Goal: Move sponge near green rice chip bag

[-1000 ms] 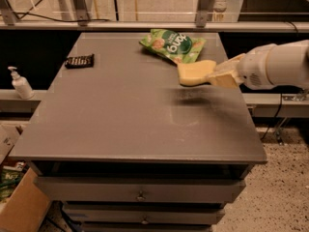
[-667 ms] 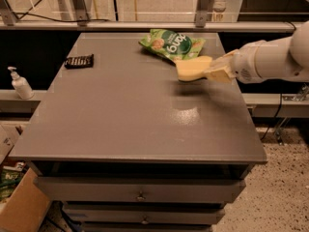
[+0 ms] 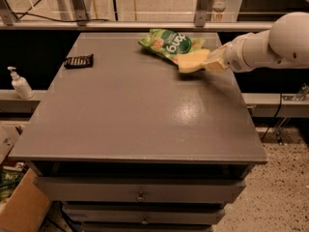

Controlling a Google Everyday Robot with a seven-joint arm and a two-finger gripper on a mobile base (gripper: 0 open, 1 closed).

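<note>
The green rice chip bag (image 3: 170, 44) lies flat at the far middle-right of the grey table (image 3: 135, 115). The pale yellow sponge (image 3: 191, 61) is just at the bag's near right edge, low over the tabletop. My gripper (image 3: 208, 62) reaches in from the right on a white arm (image 3: 270, 45) and is shut on the sponge's right end. I cannot tell whether the sponge touches the table or the bag.
A small black ridged bar (image 3: 78, 61) lies at the table's far left. A white pump bottle (image 3: 19, 83) stands on a shelf left of the table. A cardboard box (image 3: 21, 209) sits on the floor at lower left. Drawers run below the tabletop.
My gripper has carried the sponge back and slightly left, closer to the green bag, and lower toward the tabletop.
</note>
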